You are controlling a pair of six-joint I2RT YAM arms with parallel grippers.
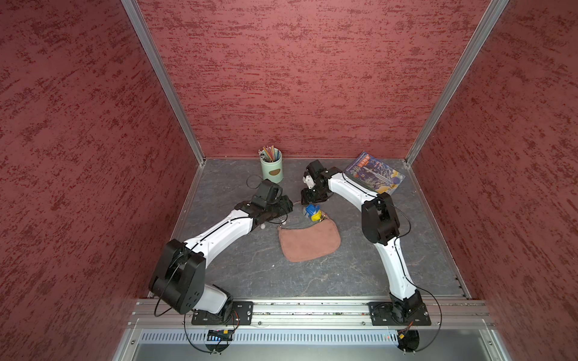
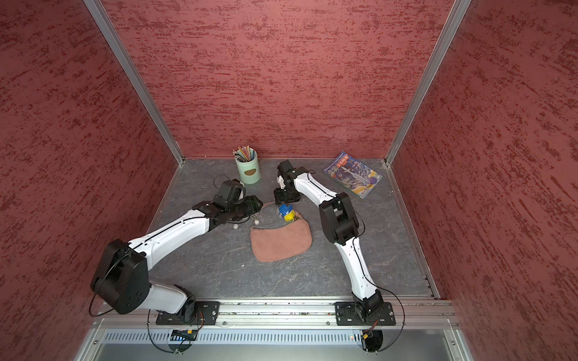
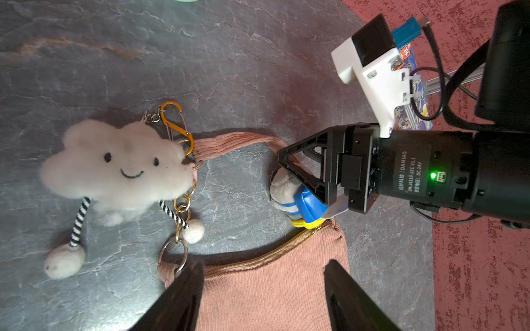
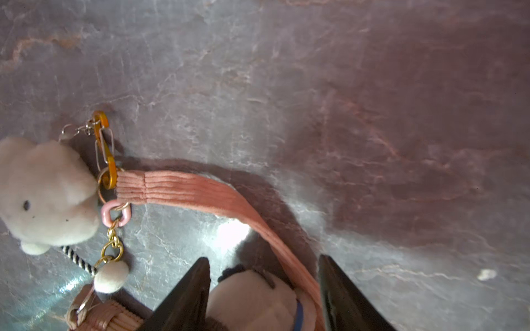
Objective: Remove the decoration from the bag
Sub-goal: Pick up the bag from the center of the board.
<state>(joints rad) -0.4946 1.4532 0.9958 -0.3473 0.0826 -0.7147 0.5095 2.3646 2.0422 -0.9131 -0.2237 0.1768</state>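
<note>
Decoration (image 3: 114,166): white cloud plush lying face up on the bench (image 1: 250,268), just beside the bag's far corner; in both top views the left arm hides most of it, and only its ball-tipped legs (image 2: 256,222) peek out
Clip (image 3: 175,126): orange snap hook at the cloud's top, hooked through the gold ring at the strap's end; the decoration is still fastened to the bag
Chain (image 3: 183,206): gold links running from that ring, past a striped leg, to a silver ring (image 3: 173,255) at the bag's corner
Bag (image 1: 308,242): pink, flat on the bench between the two arms, zip edge towards the back wall; strap (image 4: 200,192) arching away from it along the bench
Left gripper (image 3: 263,263): jaws well apart, poised over the bag's corner beside the silver ring; nothing held
Right gripper (image 4: 262,263): jaws apart, straddling the toy charm's head and the strap; whether the pads touch either I cannot tell
Toy charm (image 1: 312,212): blue and yellow, at the bag's other strap end, under the right gripper
Pencil cup (image 1: 271,168): pale green, upright by the back wall
Magazine (image 1: 373,173): flat in the far corner, behind the right arm
</note>
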